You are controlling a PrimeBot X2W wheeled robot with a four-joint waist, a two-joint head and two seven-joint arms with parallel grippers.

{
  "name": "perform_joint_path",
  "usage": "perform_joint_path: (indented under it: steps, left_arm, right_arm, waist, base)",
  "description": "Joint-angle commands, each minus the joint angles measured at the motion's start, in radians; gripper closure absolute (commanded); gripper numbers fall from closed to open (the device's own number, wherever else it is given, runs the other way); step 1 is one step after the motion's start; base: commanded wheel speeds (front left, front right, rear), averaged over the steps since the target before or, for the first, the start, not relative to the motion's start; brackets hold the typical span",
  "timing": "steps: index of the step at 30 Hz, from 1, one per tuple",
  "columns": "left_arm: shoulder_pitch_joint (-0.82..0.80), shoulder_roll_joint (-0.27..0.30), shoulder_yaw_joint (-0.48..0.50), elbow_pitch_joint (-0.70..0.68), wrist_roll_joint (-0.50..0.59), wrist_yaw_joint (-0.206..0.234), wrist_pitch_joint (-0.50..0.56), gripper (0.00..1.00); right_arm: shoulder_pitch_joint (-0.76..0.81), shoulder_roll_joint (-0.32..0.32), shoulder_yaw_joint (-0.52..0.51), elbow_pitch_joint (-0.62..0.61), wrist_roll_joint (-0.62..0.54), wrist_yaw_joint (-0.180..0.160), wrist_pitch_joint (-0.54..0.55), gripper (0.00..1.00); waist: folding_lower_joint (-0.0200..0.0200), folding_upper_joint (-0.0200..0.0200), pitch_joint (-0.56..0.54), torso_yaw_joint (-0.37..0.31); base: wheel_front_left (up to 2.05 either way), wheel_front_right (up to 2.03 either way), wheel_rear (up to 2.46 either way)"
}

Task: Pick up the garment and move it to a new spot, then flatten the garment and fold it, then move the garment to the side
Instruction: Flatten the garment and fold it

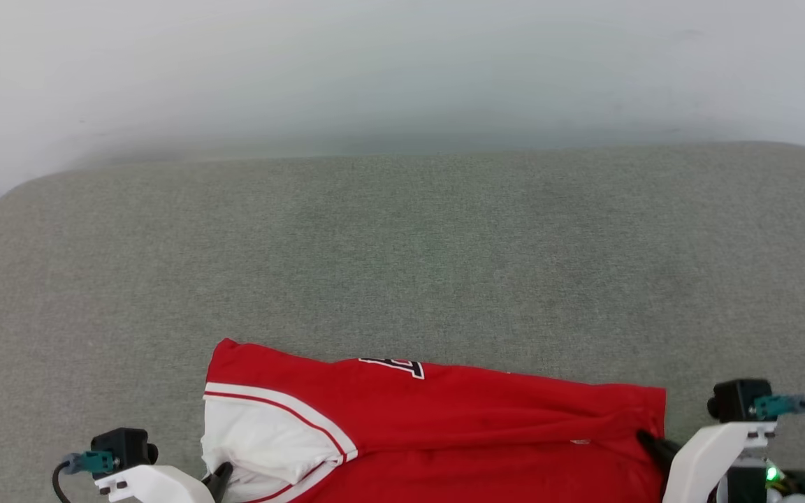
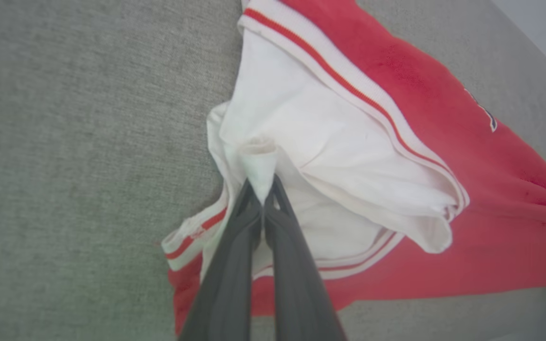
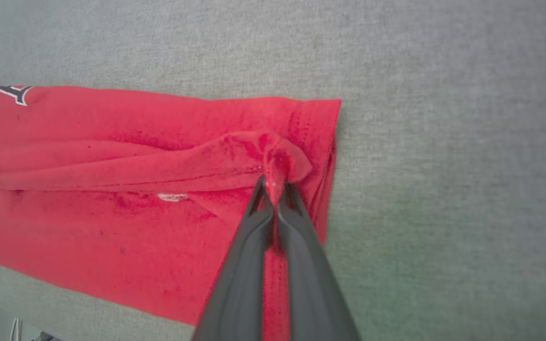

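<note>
1. The garment (image 1: pixel 444 419) lies bunched along the bottom centre of the head view, on the grey padded surface (image 1: pixel 402 244).
2. The left gripper (image 2: pixel 263 189), at the lower centre of its wrist view, is pinched tight on a tuft of the white sleeve panel (image 2: pixel 301 123).
3. The right gripper (image 3: pixel 275 187) is clamped on a raised red fold near the garment's right-hand edge.

The garment (image 1: pixel 479 419) is seen from above at six o'clock by the head camera, close-up by both wrist cameras.

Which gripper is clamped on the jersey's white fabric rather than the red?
The left gripper, pinching the white sleeve panel; the right gripper holds red body fabric.
</note>
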Motion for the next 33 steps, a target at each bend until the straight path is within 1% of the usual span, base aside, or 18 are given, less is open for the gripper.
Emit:
perform_joint_path:
  steps: [1,2,3,4,6,10,13,15,17,18,21,23,25,30,33]
  left_arm:
    - [0.013,-0.007,0.000,0.006,-0.001,0.004,-0.006,0.80]
    - [0.017,-0.013,-0.001,0.012,-0.005,0.002,-0.012,0.53]
    - [0.021,-0.018,-0.005,0.017,-0.007,-0.003,-0.011,0.23]
    - [0.024,-0.022,-0.006,0.020,-0.007,-0.007,-0.015,0.00]
    - [0.027,-0.032,-0.006,0.023,-0.003,-0.015,-0.033,0.00]
    - [0.024,-0.027,-0.001,0.018,0.034,-0.017,-0.092,0.00]
    - [0.022,-0.021,0.010,0.001,0.068,-0.006,-0.148,0.00]
    - [0.027,-0.020,0.018,-0.023,0.084,0.002,-0.186,0.00]
    - [0.024,-0.018,0.028,-0.053,0.112,0.021,-0.230,0.00]
    - [0.024,-0.018,0.028,-0.053,0.112,0.021,-0.230,0.00]
    - [0.017,-0.023,0.036,-0.104,0.151,0.049,-0.286,0.00]
    - [0.007,-0.034,0.048,-0.146,0.174,0.061,-0.323,0.00]
    - [0.002,-0.034,0.053,-0.180,0.206,0.072,-0.346,0.00]
    - [-0.010,-0.028,0.064,-0.262,0.331,0.112,-0.374,0.00]
    - [-0.016,-0.027,0.065,-0.309,0.406,0.134,-0.378,0.00]
  right_arm:
    - [0.026,0.010,-0.004,-0.006,-0.008,-0.001,-0.005,0.53]
    - [0.038,0.020,-0.005,-0.006,-0.008,-0.001,-0.007,0.00]
    - [0.049,0.026,-0.007,-0.010,-0.014,-0.001,-0.015,0.00]
    - [0.060,0.033,-0.010,-0.013,-0.016,-0.001,-0.021,0.00]
    - [0.080,0.040,-0.018,-0.022,-0.029,-0.001,-0.043,0.00]
    - [0.113,0.052,-0.036,-0.068,-0.045,-0.001,-0.078,0.00]
    - [0.135,0.054,-0.055,-0.121,-0.045,-0.001,-0.087,0.00]
    - [0.144,0.049,-0.081,-0.156,-0.045,-0.001,-0.073,0.00]
    - [0.145,0.043,-0.110,-0.190,-0.046,-0.001,-0.047,0.00]
    - [0.145,0.043,-0.110,-0.190,-0.046,-0.001,-0.047,0.00]
    - [0.136,0.029,-0.153,-0.223,-0.051,-0.001,0.010,0.00]
    - [0.119,0.016,-0.182,-0.239,-0.054,-0.001,0.057,0.00]
    - [0.108,-0.003,-0.196,-0.249,-0.060,-0.001,0.117,0.00]
    - [0.094,-0.034,-0.190,-0.279,-0.066,-0.001,0.275,0.00]
    - [0.090,-0.039,-0.181,-0.293,-0.072,-0.001,0.331,0.00]
  waist:
    - [0.0002,0.0000,0.002,-0.005]
    - [0.0002,0.0000,0.001,-0.008]
    - [0.0002,0.0000,0.000,-0.010]
    - [0.0002,0.0000,-0.001,-0.014]
    - [0.0002,0.0000,-0.006,-0.017]
    - [0.0002,0.0000,-0.021,-0.021]
    - [0.0002,0.0000,-0.040,-0.024]
    - [0.0002,0.0000,-0.048,-0.026]
    - [0.0002,0.0000,-0.054,-0.026]
    - [0.0002,0.0000,-0.054,-0.026]
    - [0.0002,0.0000,-0.061,-0.021]
    - [0.0002,0.0000,-0.061,-0.015]
    - [0.0002,0.0000,-0.060,-0.008]
    - [0.0002,0.0000,-0.045,0.018]
    - [0.0002,0.0000,-0.021,0.036]
  base:
    - [0.00,0.00,0.00]
    - [0.00,0.00,0.00]
    - [0.00,0.00,0.00]
    - [0.00,0.00,0.00]
    - [0.00,0.00,0.00]
    - [0.00,0.00,0.00]
    - [0.00,0.00,0.00]
    - [0.00,0.00,0.00]
    - [0.00,0.00,0.00]
    - [0.00,0.00,0.00]
    - [0.00,0.00,0.00]
    - [0.00,0.00,0.00]
    - [0.00,0.00,0.00]
    - [0.00,0.00,0.00]
    - [0.00,0.00,0.00]
